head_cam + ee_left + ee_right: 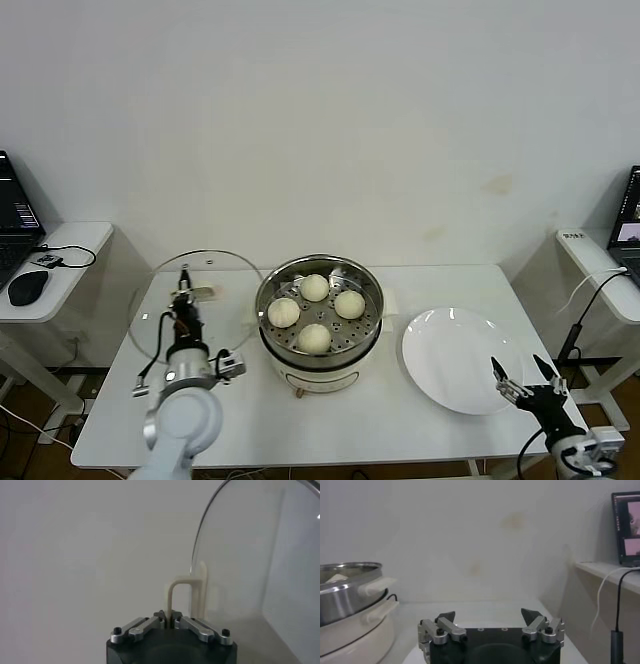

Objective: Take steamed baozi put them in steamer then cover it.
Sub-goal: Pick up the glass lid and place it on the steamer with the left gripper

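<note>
Four cream-white baozi [315,287] lie on the perforated tray inside the shiny steamer [320,364] at the table's middle; the steamer also shows in the right wrist view [345,587]. The clear glass cover [228,300] is held upright in the air just left of the steamer. My left gripper [185,302] is shut on the cover's cream bar handle [184,587], seen close in the left wrist view [171,622] with the glass [250,555] beyond. My right gripper [525,380] is open and empty at the table's front right; it also shows in the right wrist view [489,615].
A flat white plate [455,360] lies right of the steamer, just before my right gripper. Side tables stand at both sides, the left with a laptop and mouse [27,287], the right with a laptop [630,225] and cables. A wall runs behind.
</note>
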You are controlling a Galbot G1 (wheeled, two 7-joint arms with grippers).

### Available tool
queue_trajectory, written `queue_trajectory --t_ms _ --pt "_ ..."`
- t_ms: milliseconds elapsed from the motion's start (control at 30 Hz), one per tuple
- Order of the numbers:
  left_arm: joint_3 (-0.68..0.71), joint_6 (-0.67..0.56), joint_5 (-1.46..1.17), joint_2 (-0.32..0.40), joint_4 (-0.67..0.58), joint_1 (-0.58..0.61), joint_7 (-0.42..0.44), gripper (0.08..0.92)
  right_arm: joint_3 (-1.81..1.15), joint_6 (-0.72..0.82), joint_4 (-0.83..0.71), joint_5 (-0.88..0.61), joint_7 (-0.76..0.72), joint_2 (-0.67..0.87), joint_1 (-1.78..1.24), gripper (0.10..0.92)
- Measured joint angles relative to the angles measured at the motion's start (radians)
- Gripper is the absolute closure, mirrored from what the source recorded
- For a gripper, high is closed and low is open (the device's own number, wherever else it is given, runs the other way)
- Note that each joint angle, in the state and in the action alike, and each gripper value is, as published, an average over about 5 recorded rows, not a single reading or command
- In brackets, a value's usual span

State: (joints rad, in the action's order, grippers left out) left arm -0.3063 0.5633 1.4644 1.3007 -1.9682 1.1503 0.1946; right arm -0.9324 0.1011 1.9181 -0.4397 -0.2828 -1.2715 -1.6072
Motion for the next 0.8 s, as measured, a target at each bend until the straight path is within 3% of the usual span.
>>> queue_trajectory --t_ms 800 --pt "0.282 0.039 0.06 0.161 0.144 -0.19 0.115 0.867 -0.019 -0.002 -0.026 0.036 -0.01 -0.034 0.016 0.203"
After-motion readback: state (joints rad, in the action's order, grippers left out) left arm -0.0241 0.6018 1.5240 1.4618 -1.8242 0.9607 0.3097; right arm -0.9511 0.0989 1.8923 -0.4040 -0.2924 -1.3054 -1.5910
